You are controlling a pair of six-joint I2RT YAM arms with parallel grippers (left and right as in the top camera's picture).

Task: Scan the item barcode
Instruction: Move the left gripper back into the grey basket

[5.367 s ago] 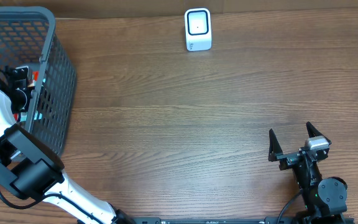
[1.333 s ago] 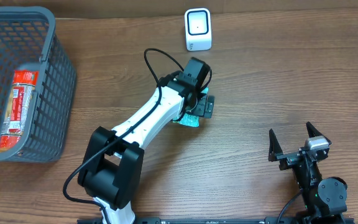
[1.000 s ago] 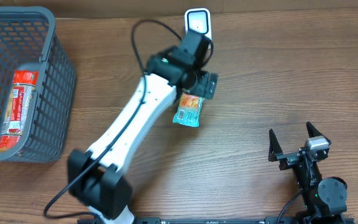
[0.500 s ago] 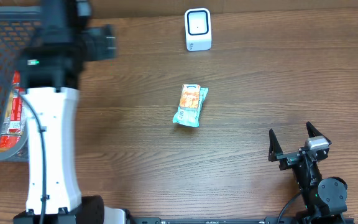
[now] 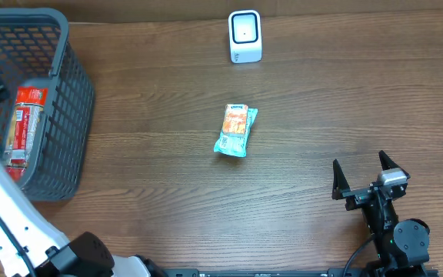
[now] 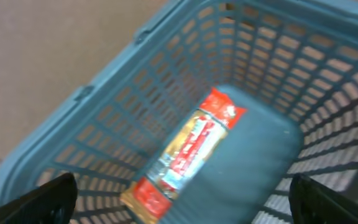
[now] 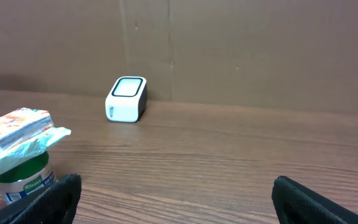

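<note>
One teal packet (image 5: 235, 129) lies on a can near the scanner (image 5: 244, 36) — scanned, we judge; the red packet (image 6: 188, 152) waits in the basket (image 5: 71, 108). Left gripper (image 6: 179, 194) above it, right gripper (image 5: 360, 174) aside — both gape empty.

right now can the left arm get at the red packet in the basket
Probably yes: the left hand is open above the basket, and the red packet lies alone on its floor with nothing over it.

The table (image 5: 321, 100) is brown with a wood-grain pattern, and the basket (image 5: 71, 92) is grey-blue with a grid of holes. The packet in the basket (image 6: 188, 149) is red with a golden middle. The packet on the can (image 5: 235, 129) is orange and teal, and the scanner (image 5: 244, 36) is white.
</note>
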